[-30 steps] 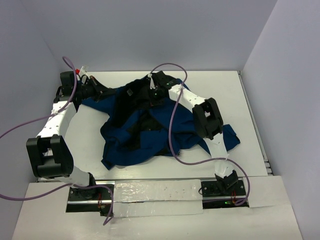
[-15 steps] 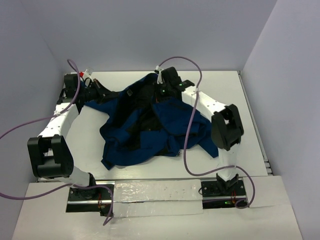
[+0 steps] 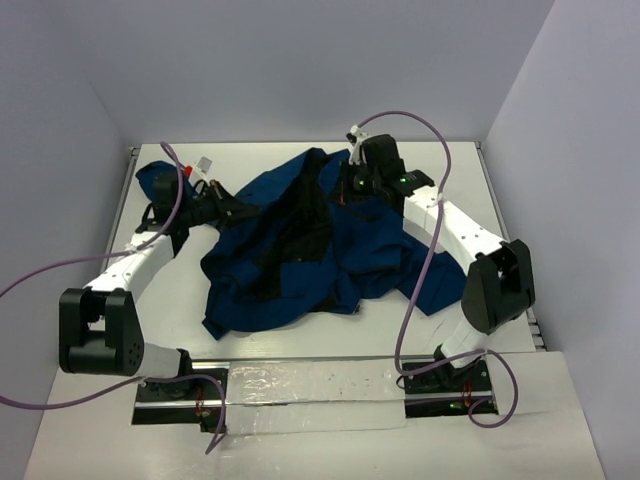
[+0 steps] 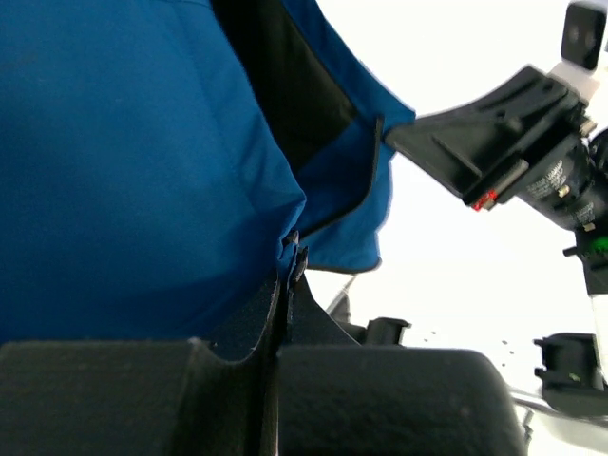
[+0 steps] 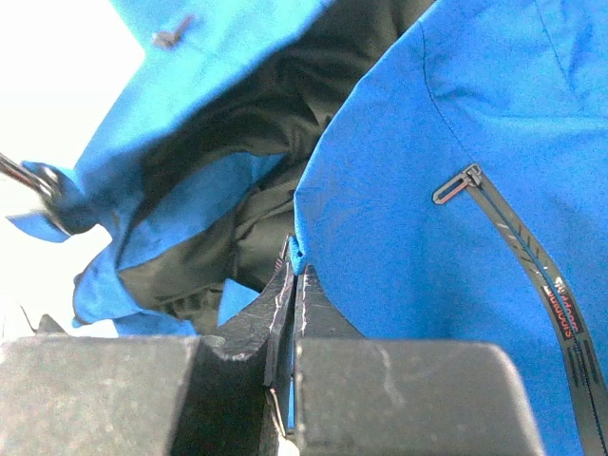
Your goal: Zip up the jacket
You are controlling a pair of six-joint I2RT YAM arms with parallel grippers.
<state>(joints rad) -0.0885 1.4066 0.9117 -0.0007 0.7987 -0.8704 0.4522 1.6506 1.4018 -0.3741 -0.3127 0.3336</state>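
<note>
The navy-blue jacket lies open and crumpled across the middle of the table, its black lining showing. My left gripper is shut on the jacket's left front edge; the left wrist view shows blue fabric pinched at the fingertips. My right gripper is shut on the jacket's right front edge near the collar; the right wrist view shows blue fabric pinched between the fingertips, with a pocket zipper to the right.
A jacket sleeve lies bunched at the far left by the left arm. Purple cables loop over both arms. The white table is walled at the back and sides. The right arm's wrist shows in the left wrist view.
Both grippers have moved with the jacket edges: the right one to the right and back, the left one to the right and nearer. The jacket has spread wider, and the right arm has swung right.
</note>
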